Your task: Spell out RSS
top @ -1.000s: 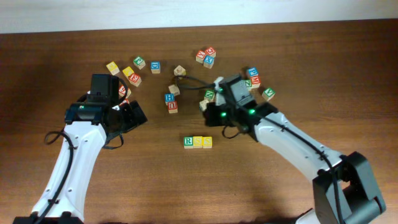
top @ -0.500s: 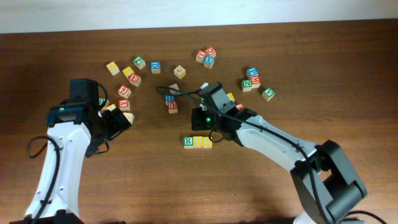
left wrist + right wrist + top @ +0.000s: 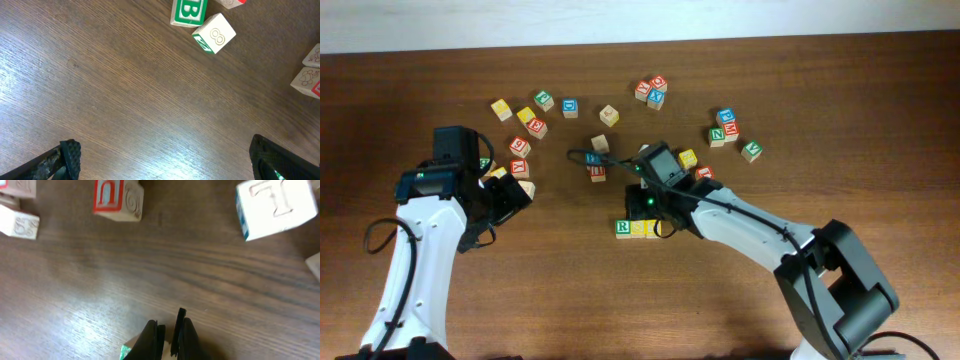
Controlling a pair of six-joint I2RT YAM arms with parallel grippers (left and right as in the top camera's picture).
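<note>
Wooden letter cubes [image 3: 638, 228] reading R, S, S look light, rigid and slick; pinch opposite flat faces. Right end effector [image 3: 169, 330] closed, empty; left end effector [image 3: 165, 160] spread wide.

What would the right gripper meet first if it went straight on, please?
Probably bare table; the right gripper points between the red U cube and T cube, though depth is unclear.

table [image 3: 640, 300] open robot-side of rss [image 3: 624, 228]; scattered cubes [image 3: 569, 107] crowd beyond
</note>
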